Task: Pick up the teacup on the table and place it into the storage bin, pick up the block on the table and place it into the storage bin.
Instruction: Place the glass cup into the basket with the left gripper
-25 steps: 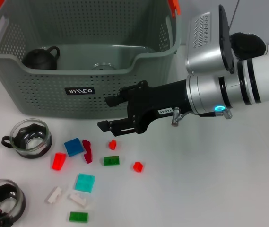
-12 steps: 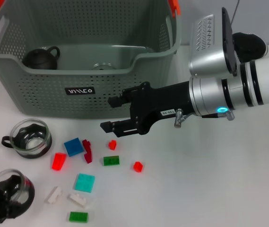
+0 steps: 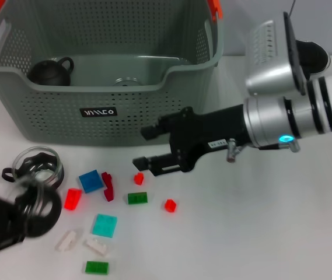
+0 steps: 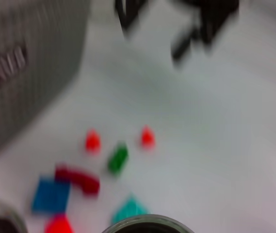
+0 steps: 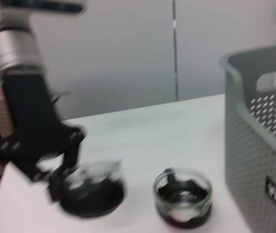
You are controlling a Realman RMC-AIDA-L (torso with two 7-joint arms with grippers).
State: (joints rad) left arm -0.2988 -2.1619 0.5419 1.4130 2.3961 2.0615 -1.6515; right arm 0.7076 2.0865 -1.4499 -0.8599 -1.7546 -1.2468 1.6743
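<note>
Blurred with motion at the lower left of the head view, my left gripper [image 3: 20, 217] is shut on a glass teacup [image 3: 37, 205] and holds it off the table. The right wrist view shows that teacup [image 5: 93, 188] hanging in the left gripper [image 5: 66, 171]. A second teacup [image 3: 37, 164] stands on the table in front of the storage bin [image 3: 104, 111]. Several small blocks lie in a loose group, among them a blue block [image 3: 89, 181] and a teal block [image 3: 104, 224]. My right gripper [image 3: 145, 147] hangs open and empty just above the blocks, before the bin's front wall.
Inside the bin are a black teacup [image 3: 50, 71] and a glass item [image 3: 129, 81]. Orange clips [image 3: 214, 7] sit on the bin's handles. The white table [image 3: 259, 233] stretches to the right of the blocks.
The left gripper has risen from the lower left corner with the teacup, moving up and right. The right arm has drifted slightly right and down, still open.
</note>
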